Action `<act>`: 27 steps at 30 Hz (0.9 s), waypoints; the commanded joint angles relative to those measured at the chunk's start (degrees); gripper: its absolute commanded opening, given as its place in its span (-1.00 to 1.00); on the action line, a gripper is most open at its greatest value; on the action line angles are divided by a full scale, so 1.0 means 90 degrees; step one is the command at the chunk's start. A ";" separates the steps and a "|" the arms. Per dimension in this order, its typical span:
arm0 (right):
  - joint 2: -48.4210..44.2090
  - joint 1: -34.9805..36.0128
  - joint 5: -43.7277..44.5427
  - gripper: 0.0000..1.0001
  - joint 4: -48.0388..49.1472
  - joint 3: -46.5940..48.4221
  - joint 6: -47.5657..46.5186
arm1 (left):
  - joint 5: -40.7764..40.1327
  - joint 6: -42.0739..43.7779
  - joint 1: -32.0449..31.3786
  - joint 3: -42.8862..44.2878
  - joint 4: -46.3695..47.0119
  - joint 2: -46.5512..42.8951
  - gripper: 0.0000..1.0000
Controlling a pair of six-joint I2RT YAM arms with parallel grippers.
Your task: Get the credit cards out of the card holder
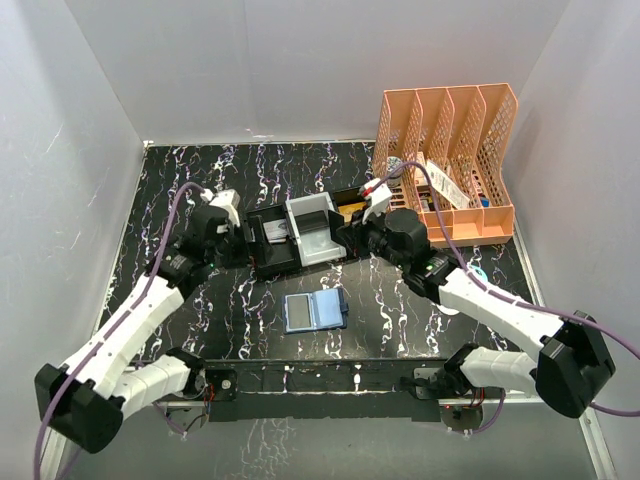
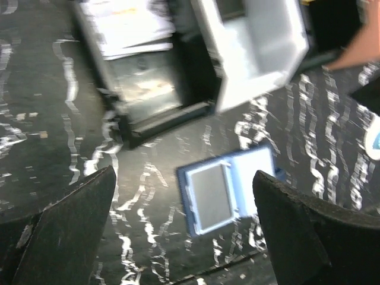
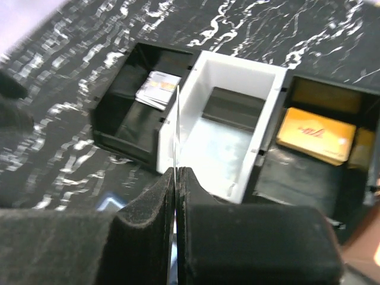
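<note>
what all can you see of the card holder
The card holder is a dark blue fold-over wallet, leather-like, lying open and flat on the black marbled table, nearer the arm bases than the compartment tray and apart from it. Its inside is paler blue; one half shows a grey panel, possibly a card. Only the table touches it.

A robot lab booth: plain white walls (image 1: 300,60) box in a black marbled table (image 1: 250,330) with two bolted arms (image 1: 130,330).

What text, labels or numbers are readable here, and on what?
None readable.
Tan-gold flat block: reddish mark, blurred.
White printed slips in black tray compartment: print too small.
Packets in orange plastic file rack: labels too small.
Thin grey card between right jaws: edge-on, face hidden.
</note>
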 commanded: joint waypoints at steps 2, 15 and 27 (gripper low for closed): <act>0.0427 0.0323 0.0911 -1.00 0.0519 0.0491 -0.3262 | 0.0631 0.0853 0.1656 0.0185 -0.0213 0.0213 0.97; 0.2283 0.0333 -0.0084 -1.00 0.0536 0.1633 -0.4913 | 0.0593 0.1002 0.3009 -0.0791 0.0125 -0.0735 0.97; 0.4118 0.0333 0.0495 -1.00 0.0499 0.2828 -0.5888 | 0.0535 0.1022 0.3009 -0.0800 0.0278 -0.0603 0.97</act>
